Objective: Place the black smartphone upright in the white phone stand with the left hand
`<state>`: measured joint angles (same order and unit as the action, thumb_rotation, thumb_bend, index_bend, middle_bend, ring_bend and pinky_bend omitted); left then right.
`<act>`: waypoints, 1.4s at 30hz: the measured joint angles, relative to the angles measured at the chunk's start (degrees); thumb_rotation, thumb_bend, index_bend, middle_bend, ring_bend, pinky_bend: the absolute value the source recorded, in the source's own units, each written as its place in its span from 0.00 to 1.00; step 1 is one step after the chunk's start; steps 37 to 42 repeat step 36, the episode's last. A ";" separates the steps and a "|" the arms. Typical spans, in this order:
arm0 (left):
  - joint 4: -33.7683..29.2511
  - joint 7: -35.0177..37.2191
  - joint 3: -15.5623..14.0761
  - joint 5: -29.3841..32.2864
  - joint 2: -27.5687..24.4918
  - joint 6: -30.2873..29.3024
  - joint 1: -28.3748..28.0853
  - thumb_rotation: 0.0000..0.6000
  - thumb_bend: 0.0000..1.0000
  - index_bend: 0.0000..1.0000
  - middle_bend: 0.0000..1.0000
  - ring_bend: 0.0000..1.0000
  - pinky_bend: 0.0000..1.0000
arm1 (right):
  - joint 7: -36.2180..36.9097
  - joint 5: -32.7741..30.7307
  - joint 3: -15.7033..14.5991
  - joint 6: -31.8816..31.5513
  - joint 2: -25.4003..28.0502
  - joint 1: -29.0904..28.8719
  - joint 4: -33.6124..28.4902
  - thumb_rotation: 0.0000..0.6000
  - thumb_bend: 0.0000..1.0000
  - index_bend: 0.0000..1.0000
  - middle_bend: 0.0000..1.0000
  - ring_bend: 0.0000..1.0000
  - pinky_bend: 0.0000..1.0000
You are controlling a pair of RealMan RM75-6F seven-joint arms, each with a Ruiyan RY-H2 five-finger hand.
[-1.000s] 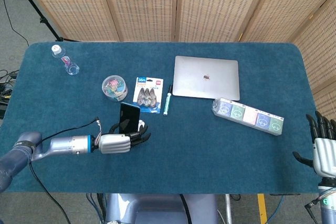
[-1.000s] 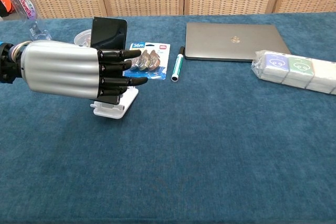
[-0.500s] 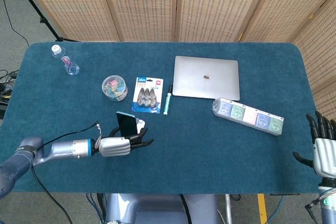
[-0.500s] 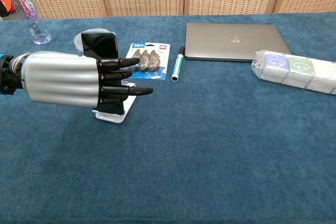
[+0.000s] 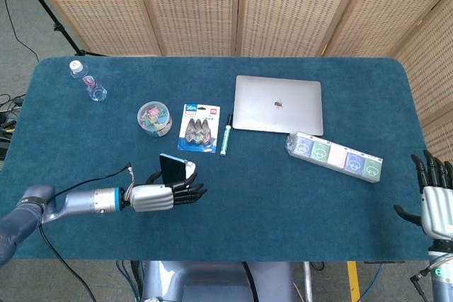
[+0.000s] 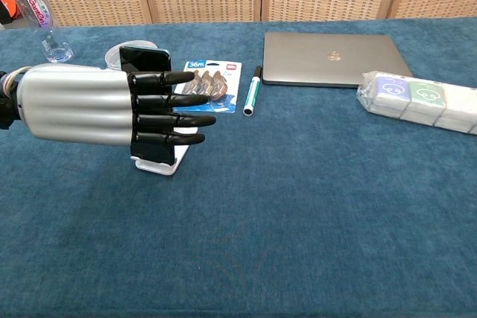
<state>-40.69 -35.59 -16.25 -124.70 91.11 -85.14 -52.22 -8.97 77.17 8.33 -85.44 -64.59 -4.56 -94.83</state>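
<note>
The black smartphone (image 5: 172, 168) stands upright in the white phone stand (image 5: 188, 172) at the table's front left. In the chest view only the phone's top and bottom ends and the stand's base (image 6: 159, 163) show past my hand. My left hand (image 5: 160, 196) lies just in front of the stand, fingers stretched out straight and apart, holding nothing; in the chest view the left hand (image 6: 97, 103) covers most of the phone. My right hand (image 5: 436, 204) hovers open past the table's front right corner, fingers apart.
Behind the stand lie a blister pack of clips (image 5: 199, 127), a green marker (image 5: 226, 134) and a round tub of clips (image 5: 154, 117). A closed laptop (image 5: 278, 105) and a wrapped row of boxes (image 5: 335, 155) lie to the right, and a water bottle (image 5: 88, 81) lies far left.
The phone came down into the stand. My left hand's fingers straightened off it, and the hand drew back a little toward the front edge. The right hand has not moved.
</note>
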 measured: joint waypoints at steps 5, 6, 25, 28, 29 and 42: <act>-3.59 -0.01 0.00 -0.06 -2.58 -1.34 0.60 1.00 0.06 0.00 0.00 0.00 0.11 | -0.33 0.10 -0.29 0.35 -0.18 -0.09 0.07 1.00 0.00 0.00 0.00 0.00 0.00; -5.00 -0.06 -0.07 -0.01 -3.64 -1.78 0.96 1.00 0.04 0.00 0.00 0.00 0.10 | -0.46 0.16 -0.37 0.43 -0.24 -0.11 0.06 1.00 0.00 0.00 0.00 0.00 0.00; -32.60 16.56 3.64 14.66 -15.87 -17.98 16.62 1.00 0.00 0.00 0.00 0.00 0.02 | -0.67 2.41 -1.55 0.22 -0.04 0.01 -1.75 1.00 0.00 0.00 0.00 0.00 0.00; -37.36 22.16 5.53 22.46 -15.86 -19.36 20.84 1.00 0.00 0.00 0.00 0.00 0.02 | -0.88 2.52 -1.59 0.02 0.10 0.09 -1.70 1.00 0.00 0.00 0.00 0.00 0.00; -38.83 23.49 6.18 24.80 -15.82 -19.49 22.11 1.00 0.00 0.00 0.00 0.00 0.02 | -1.13 2.55 -1.57 -0.12 0.11 0.12 -1.60 1.00 0.00 0.00 0.00 0.00 0.00; -49.56 29.01 10.52 40.10 -16.16 -17.01 30.24 1.00 0.00 0.00 0.00 0.00 0.00 | -1.24 2.59 -1.44 -1.08 0.73 0.62 -1.89 1.00 0.00 0.00 0.00 0.00 0.00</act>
